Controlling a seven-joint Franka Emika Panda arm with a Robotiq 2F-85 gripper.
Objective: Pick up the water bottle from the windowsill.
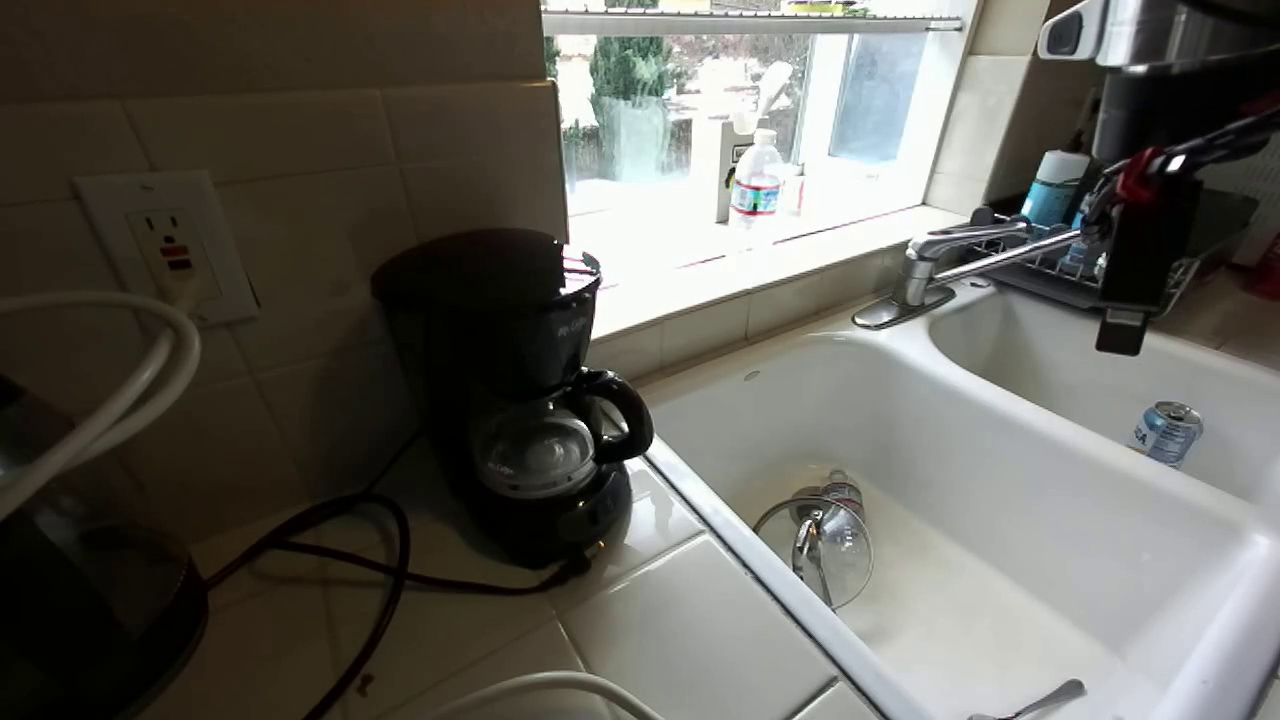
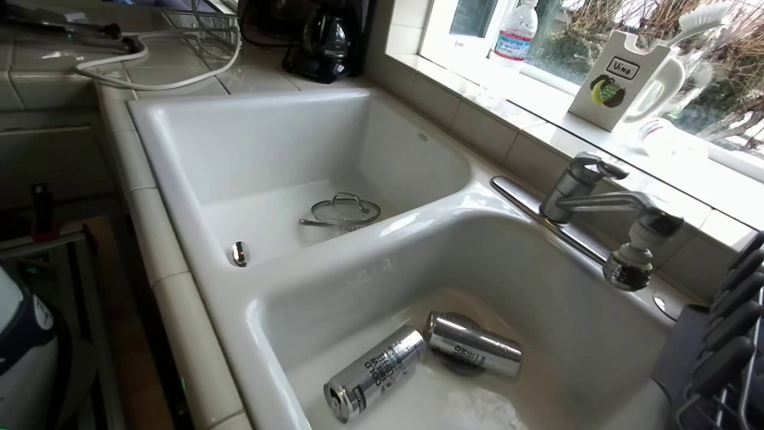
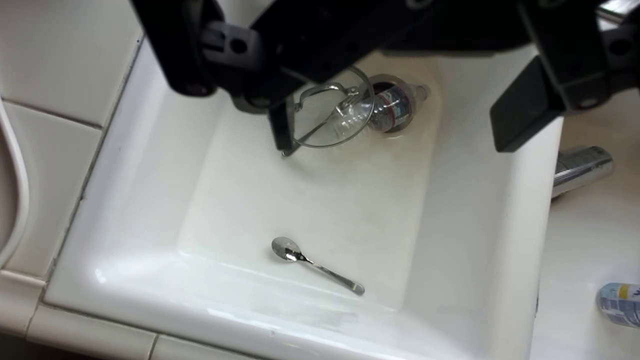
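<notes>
The water bottle [image 1: 757, 185] stands before the window [image 1: 640, 130], past the sink [image 3: 310, 200], on the windowsill [image 1: 660, 275], well apart from the gripper [image 3: 400, 127], whose spread jaws hold nothing and point down over the sink. The reach probably turns on crossing windowward to the bottle's upright long axis. Its plastic looks clear, with a bluish, red-edged label [image 2: 513, 45] and pale cap [image 1: 764, 136].

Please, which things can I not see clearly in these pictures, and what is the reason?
Water bottle: top cut off by the upper edge in an exterior view; base on the windowsill washed out by glare in both exterior views.
Glass lid: upper left part behind the gripper, wrist view.
Blue can: partly past the right edge, wrist view.
</notes>
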